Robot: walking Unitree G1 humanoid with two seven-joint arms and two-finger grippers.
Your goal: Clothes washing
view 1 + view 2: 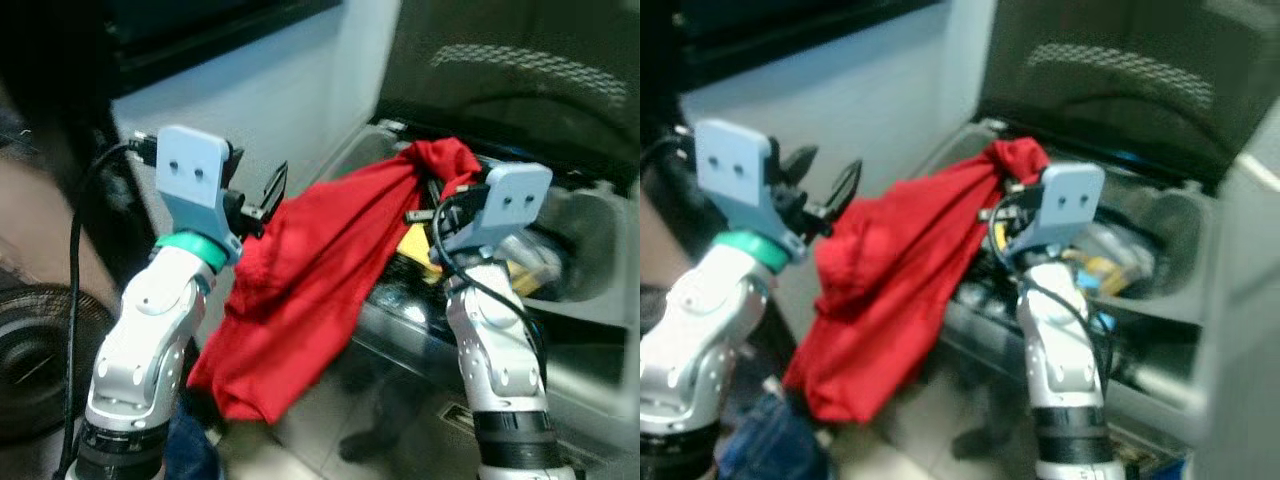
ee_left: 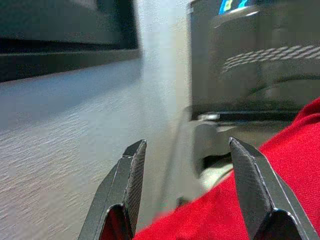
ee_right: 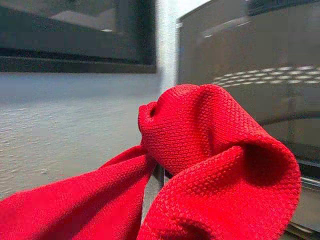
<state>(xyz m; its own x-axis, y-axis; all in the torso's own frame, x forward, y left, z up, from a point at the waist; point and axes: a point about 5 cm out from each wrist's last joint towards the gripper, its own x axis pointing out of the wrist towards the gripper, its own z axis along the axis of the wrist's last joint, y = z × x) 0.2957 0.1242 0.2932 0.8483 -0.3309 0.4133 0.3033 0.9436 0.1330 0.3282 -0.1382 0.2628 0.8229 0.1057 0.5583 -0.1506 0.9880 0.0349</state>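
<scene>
I take the open washing machine (image 1: 560,230) as my landmark. Well to its left I see my left gripper (image 1: 262,196) raised in front of the white wall (image 1: 290,90), its jaws standing apart with nothing between them; in its wrist view the red cloth lies just beneath the black fingers (image 2: 127,185). The red garment (image 1: 300,300) stretches from beside that gripper across to the machine's left rim, sagging low over the front edge, with its upper end bunched at my right gripper (image 1: 425,200). That gripper sits at the machine's opening; from its wrist view the jaws seem clamped on the bunched red knit. Something yellow (image 1: 415,243) lies inside the machine, just behind the garment.
</scene>
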